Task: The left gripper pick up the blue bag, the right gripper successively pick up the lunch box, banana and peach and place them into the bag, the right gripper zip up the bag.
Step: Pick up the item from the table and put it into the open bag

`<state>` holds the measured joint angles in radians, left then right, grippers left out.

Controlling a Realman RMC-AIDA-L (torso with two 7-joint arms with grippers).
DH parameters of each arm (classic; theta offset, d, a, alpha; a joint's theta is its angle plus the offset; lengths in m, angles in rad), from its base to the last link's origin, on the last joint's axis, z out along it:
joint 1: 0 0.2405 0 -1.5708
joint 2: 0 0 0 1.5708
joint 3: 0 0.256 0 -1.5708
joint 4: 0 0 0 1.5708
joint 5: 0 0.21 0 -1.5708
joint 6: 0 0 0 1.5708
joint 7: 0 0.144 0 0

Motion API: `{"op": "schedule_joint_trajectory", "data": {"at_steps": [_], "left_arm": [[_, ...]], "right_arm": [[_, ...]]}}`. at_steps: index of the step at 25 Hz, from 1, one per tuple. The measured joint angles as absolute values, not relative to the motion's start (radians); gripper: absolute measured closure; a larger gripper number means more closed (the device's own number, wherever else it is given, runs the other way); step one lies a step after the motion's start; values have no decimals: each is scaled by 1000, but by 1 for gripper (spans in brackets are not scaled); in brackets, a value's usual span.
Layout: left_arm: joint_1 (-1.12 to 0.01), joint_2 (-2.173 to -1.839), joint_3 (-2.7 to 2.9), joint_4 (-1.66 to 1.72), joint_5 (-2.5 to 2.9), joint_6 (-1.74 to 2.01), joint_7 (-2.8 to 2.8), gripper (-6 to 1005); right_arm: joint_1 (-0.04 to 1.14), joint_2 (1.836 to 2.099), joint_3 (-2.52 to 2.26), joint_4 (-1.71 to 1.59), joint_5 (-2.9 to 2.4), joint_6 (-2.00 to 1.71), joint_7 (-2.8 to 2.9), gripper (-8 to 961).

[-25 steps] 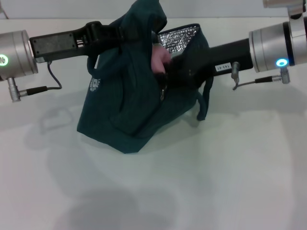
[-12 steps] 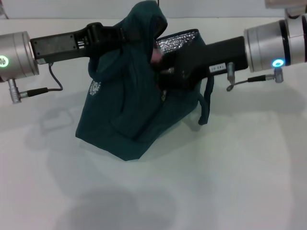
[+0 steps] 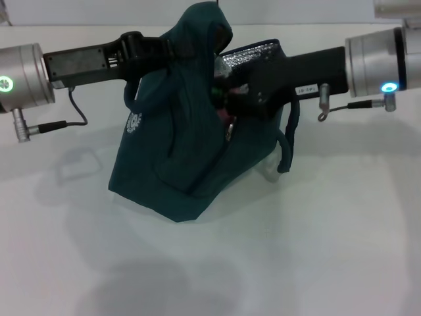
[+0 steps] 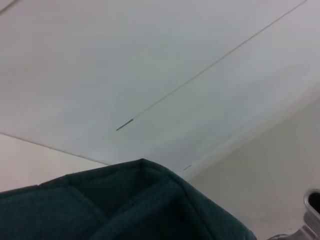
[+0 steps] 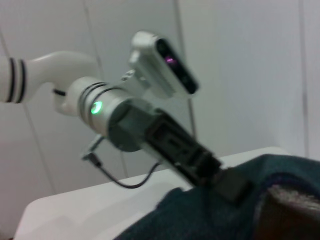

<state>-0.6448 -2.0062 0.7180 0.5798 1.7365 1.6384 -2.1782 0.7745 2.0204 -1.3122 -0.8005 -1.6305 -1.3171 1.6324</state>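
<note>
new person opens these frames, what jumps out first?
The blue bag, slumped mid-table and hoisted at its top by the left hand. Then the right hand, reaching in from the other side into the bag's open, foil-lined mouth, its tips hidden inside. A bit of pink shows in the opening.

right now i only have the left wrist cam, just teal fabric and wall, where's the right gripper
observer: In the head view the right gripper reaches into the mouth of the bag; the fabric hides its tip.
operator: has the left one got the bag
observer: Yes, the left gripper clamps the bag's top edge, which is pulled up into a peak. The bag's base rests on the table.
operator: zip closed yet
observer: No. The foil lining shows at the mouth, so the bag is open.
</note>
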Motion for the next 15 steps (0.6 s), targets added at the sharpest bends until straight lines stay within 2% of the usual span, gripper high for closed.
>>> {"op": "schedule_joint_trajectory", "data": {"at_steps": [7, 15], "left_arm": [[-644, -2007, 718, 580, 1737, 1638, -2178, 956], [-642, -2007, 718, 580, 1737, 1638, -2174, 956]], "right_arm": [[765, 2016, -1314, -812, -1624, -1389, 1628, 664], [701, 2014, -1210, -855, -1600, -1458, 1599, 537]]}}
